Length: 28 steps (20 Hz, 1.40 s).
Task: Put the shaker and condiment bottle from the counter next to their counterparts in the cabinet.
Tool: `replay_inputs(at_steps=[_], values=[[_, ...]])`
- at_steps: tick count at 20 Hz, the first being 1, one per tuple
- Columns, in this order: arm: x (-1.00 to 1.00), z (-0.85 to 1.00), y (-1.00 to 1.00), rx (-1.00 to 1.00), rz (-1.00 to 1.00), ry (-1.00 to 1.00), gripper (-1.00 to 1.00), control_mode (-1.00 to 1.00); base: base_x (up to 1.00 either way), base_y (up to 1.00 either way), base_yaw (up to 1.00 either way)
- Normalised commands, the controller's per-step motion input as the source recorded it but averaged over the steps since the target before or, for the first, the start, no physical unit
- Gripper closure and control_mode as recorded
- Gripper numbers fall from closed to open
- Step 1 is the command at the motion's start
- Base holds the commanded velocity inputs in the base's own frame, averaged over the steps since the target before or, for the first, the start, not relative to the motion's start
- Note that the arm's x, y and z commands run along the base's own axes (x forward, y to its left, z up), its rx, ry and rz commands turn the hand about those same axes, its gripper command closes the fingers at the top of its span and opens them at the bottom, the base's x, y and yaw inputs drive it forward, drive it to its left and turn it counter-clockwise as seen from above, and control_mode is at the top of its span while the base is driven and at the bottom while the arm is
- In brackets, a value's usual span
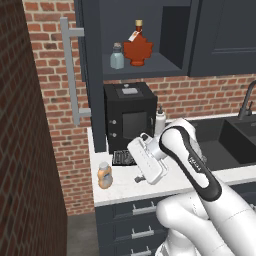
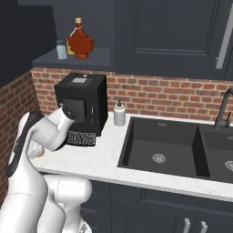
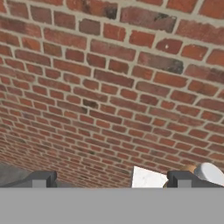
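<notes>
The cabinet (image 1: 165, 65) stands open. On its shelf the blue-grey shaker (image 1: 117, 56) stands just left of the red maple-leaf bottle (image 1: 138, 47). From the right base view the maple-leaf bottle partly hides a yellow item (image 2: 69, 46) behind it. The orange-tan condiment bottle (image 1: 104, 175) stands upright near the counter's (image 1: 125, 189) front left corner. My gripper (image 1: 135, 157) hovers a little right of that bottle, above the counter, and faces the left brick wall. In the hand view the gripper (image 3: 110, 179) is open with nothing between its fingers, and the bottle's pale cap (image 3: 209, 172) peeks in at the lower right.
A black coffee machine (image 1: 130, 117) stands behind my hand, with a white nozzle-topped bottle (image 1: 160, 121) to its right. The dark sink (image 2: 164, 145) and faucet (image 2: 223, 109) lie further right. The open cabinet door's bar handle (image 1: 70, 70) juts out at the left, beside a brick wall (image 1: 25, 150).
</notes>
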Motion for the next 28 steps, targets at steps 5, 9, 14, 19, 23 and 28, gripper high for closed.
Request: replay_inputs(at_steps=[5,9,14,19,23,28], values=[[0.04,-0.08,0.05,0.0,0.0,0.0,-1.0,-1.0,0.0,0.0,0.0],[0.03,-0.09,0.01,0.0,0.0,0.0,-1.0,-1.0,0.0,0.0,0.0],[0.06,-0.11,0.0,0.0,0.01,0.0,-1.0,-1.0,0.0,0.0,0.0],[0.14,-0.09,0.0,0.0,0.01,0.0,-1.0,-1.0,0.0,0.0,0.0],[0.21,-0.08,0.03,0.0,0.01,0.0,-1.0,-1.0,0.0,0.0,0.0],[0.24,-0.08,0.01,0.0,0.01,0.0,-1.0,-1.0,0.0,0.0,0.0]])
